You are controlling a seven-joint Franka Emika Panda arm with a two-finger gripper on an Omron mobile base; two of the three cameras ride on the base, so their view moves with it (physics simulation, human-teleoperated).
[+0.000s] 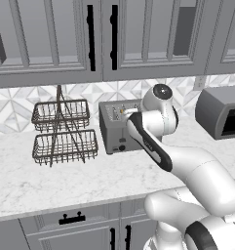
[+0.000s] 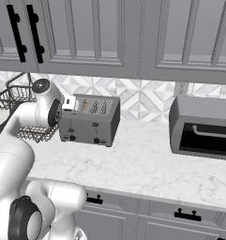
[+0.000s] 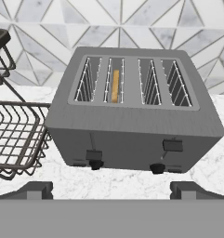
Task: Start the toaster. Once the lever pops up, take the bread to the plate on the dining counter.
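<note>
The grey four-slot toaster [image 3: 132, 125] stands on the kitchen counter against the tiled wall, also seen in the base views [image 1: 120, 128] [image 2: 90, 121]. The bread [image 3: 115, 86] sits deep in the second slot from the left, only its golden edge showing. On the toaster's front, the left lever [image 3: 94, 155] sits lower than the right lever [image 3: 172, 145], with a dark knob under each. My gripper [image 3: 114, 190] hovers in front of and above the toaster, open, its fingertips [image 3: 36, 188] wide apart and holding nothing. The plate and the dining counter are out of view.
A two-tier wire basket [image 1: 60, 132] [image 3: 16, 135] stands close to the toaster's left side. A larger grey dark-windowed appliance [image 2: 203, 126] sits further right on the marble counter [image 1: 65, 178]. Wall cabinets [image 1: 89, 39] hang above.
</note>
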